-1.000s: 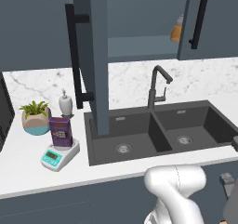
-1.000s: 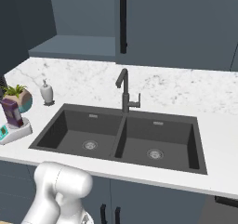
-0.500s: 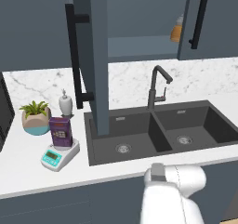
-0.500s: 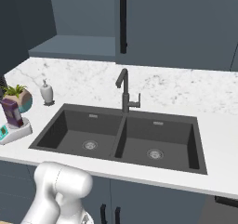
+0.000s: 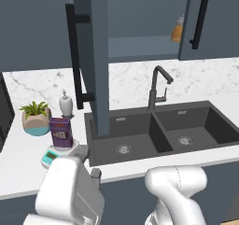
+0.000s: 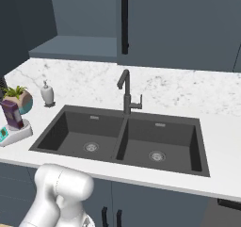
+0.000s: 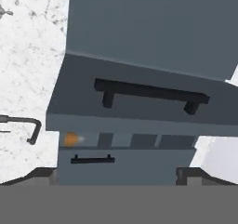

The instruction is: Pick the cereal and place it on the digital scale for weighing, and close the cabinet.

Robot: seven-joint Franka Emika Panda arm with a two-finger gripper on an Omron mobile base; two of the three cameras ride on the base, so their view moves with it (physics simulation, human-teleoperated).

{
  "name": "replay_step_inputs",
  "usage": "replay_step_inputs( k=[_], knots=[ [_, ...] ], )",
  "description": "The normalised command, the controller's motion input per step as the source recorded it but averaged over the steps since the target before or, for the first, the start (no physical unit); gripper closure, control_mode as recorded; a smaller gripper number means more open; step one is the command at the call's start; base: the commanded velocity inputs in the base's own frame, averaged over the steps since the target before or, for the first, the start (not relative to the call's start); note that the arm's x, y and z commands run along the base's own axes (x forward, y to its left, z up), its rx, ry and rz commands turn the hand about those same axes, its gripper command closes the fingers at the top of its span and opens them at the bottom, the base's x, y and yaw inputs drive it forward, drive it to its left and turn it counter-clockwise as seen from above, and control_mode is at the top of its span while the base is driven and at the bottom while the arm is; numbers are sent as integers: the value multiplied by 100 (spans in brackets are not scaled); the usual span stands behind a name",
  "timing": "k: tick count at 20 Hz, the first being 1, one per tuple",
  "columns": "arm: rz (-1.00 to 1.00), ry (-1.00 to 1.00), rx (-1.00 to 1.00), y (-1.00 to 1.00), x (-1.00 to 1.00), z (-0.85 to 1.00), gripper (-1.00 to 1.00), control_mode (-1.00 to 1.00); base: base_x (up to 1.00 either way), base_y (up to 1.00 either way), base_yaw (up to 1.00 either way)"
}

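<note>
The cereal (image 5: 61, 132) stood upright on the scale (image 5: 58, 153), at the left end of the white marble surface (image 5: 18, 161). From the right base view the same purple box (image 6: 12, 114) sat on the white scale (image 6: 15, 133) at the far left edge of the surface (image 6: 188, 92). Just behind it were a potted plant (image 5: 36, 118) and a white soap dispenser (image 5: 66, 105), both close to the box but apart from it.

The cabinet (image 5: 140, 18) was open: 1 door (image 5: 91, 56) swung out toward the camera, edge-on, with its long black handle (image 5: 74, 56) facing left. An orange bottle (image 5: 177, 30) stood on the inner shelf (image 5: 142, 46), partly behind the other door's left edge. Below lay a dark double sink (image 5: 154, 133) with a black tap (image 5: 158, 86) behind the divider.

The arm's white links bulked low in the left base view, in front of the surface edge. In the hand view the claw (image 7: 116, 174) stood wide, its 2 dark tips far apart at the bottom corners and nothing between them. That view looked at the open door (image 7: 139, 97) rolled sideways, its bar handle (image 7: 151, 94) running across the frame, with the bottle (image 7: 70, 138) a small orange spot beyond.
</note>
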Motion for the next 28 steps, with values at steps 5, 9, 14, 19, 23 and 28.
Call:
replay_step_inputs(
  k=[5,9,14,19,23,28],
  knots=[
    [-3,-10,0,50,96,-52,-100,-100,0,0,0],
    [0,-1,0,11,100,-62,-100,-100,0,0,0],
    [0,-16,0,0,89,-56,-100,-100,0,0,0],
    [-3,-10,5,0,54,29,-100,-100,0,0,0],
    [-6,3,6,-2,28,69,-100,-100,0,0,0],
    [-5,10,2,18,25,46,-100,-100,0,0,0]
  ],
)
